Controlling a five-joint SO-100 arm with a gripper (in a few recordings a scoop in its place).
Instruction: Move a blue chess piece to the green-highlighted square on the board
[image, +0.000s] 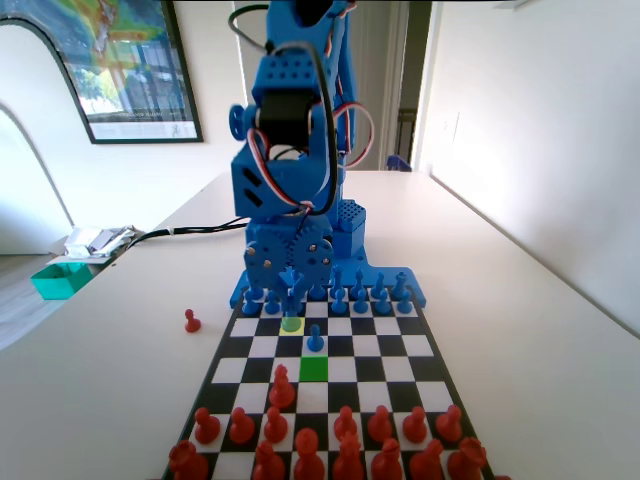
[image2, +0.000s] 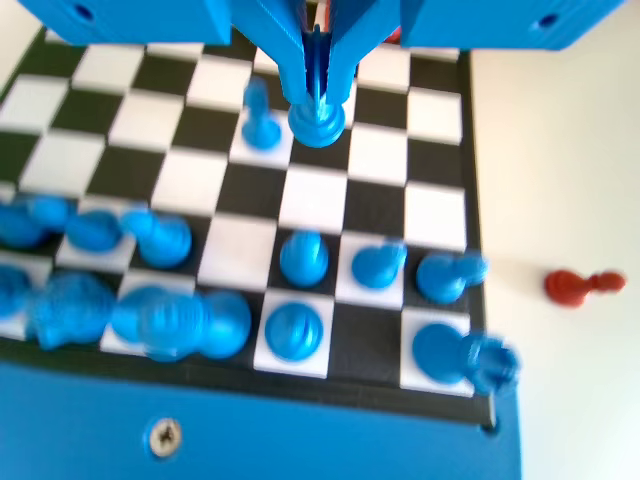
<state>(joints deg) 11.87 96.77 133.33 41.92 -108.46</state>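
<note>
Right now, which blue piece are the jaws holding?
The blue chess piece pinched between the jaws, lifted over the yellow-tinted square. Every other blue piece stands free on the board.

No readable text, labels or numbers anywhere

Light: bright daylight is seen in both views; the white wall (image: 540, 150) at the fixed view's right is nearly washed out
Shadows: soft and faint on the table (image: 520, 330)
Focus, fixed view: the board (image: 420, 345) is rendered fairly sharp; the nearest red pieces (image: 345, 455) are slightly softened
Blur, wrist view: strong smearing is shown on the blue pieces (image2: 170, 320) at lower left; the red pawn (image2: 583, 287) is also softened
</note>
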